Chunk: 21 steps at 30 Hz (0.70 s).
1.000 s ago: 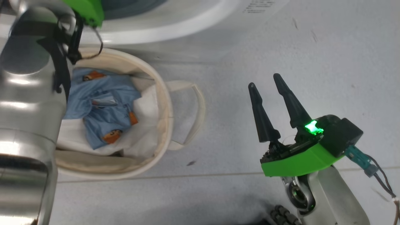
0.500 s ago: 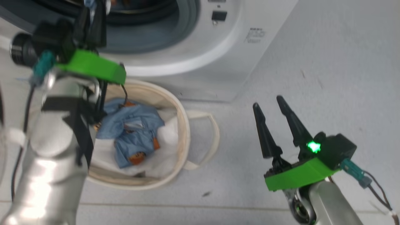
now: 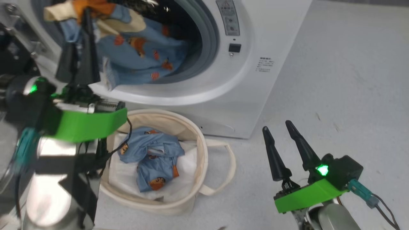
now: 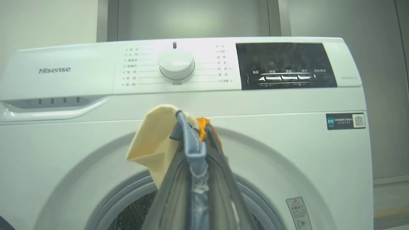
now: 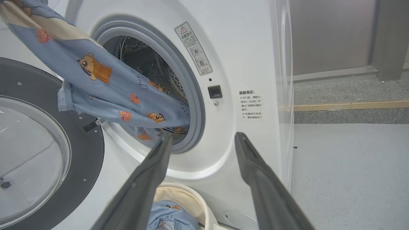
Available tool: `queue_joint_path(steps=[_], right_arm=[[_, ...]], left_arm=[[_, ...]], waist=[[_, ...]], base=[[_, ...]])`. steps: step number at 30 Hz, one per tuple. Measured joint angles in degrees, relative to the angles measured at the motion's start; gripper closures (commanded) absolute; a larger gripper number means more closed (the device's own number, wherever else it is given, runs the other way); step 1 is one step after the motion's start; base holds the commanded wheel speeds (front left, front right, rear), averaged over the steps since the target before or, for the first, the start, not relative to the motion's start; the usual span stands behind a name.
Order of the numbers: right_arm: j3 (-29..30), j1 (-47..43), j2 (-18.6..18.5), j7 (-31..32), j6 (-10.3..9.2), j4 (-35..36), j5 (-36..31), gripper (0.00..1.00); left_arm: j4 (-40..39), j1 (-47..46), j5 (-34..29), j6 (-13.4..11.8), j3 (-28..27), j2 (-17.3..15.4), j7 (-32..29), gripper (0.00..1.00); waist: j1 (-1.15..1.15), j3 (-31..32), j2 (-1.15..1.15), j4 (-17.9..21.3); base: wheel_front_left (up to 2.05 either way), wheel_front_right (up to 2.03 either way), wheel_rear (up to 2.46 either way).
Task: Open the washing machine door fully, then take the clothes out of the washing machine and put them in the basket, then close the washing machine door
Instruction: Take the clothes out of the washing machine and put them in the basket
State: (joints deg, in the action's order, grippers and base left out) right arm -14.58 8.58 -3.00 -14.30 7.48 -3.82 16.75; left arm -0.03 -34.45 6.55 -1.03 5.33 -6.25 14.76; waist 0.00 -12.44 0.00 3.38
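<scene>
My left gripper [image 3: 81, 32] is raised in front of the washing machine [image 3: 255, 38] and is shut on the clothes [image 3: 137, 54], a light-blue garment with orange bears. In the left wrist view the left gripper [image 4: 191, 124] pinches a fold of blue and cream fabric [image 4: 156, 143]. The garment [image 5: 105, 86] stretches from the drum up to the left. The washing machine door [image 5: 83, 179] stands swung open at the left. Below the drum sits the basket [image 3: 203, 153] with another blue garment [image 3: 153, 159] in it. My right gripper [image 3: 277, 126] hovers open over the floor, right of the basket.
A white sheet [image 3: 185, 179] lines the basket. Grey floor [image 3: 335, 80] spreads to the right of the machine. The basket stands close against the washer's lower front, with one loop handle [image 3: 228, 169] towards my right gripper.
The head camera has tilted up, bringing the washer's drum into view. My left gripper has risen from the drum, still holding a garment. The right gripper stays open.
</scene>
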Motion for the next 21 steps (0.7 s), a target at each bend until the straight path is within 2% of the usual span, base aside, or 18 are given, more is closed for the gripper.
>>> queue_joint_path(steps=[5,9,21], right_arm=[[0.2,-1.2,0.0,0.0,0.00,0.0,0.0,0.00],[0.2,-1.6,0.0,0.0,0.00,0.0,0.0,0.00],[0.0,-1.9,0.0,0.0,0.00,-0.3,0.0,0.00]], left_arm=[[-6.4,3.4,-1.9,-0.1,-0.5,0.7,0.0,1.00],[-11.6,4.4,-3.4,-1.5,-2.1,1.0,0.0,1.00],[-15.6,6.3,-3.8,-1.5,-3.4,1.9,0.1,1.00]], waist=[[0.00,2.1,0.00,-0.9],[0.00,2.8,0.00,-1.4],[0.00,2.7,0.00,-1.9]], base=[[0.00,0.00,0.00],[0.00,0.00,0.00],[0.00,0.00,0.00]])
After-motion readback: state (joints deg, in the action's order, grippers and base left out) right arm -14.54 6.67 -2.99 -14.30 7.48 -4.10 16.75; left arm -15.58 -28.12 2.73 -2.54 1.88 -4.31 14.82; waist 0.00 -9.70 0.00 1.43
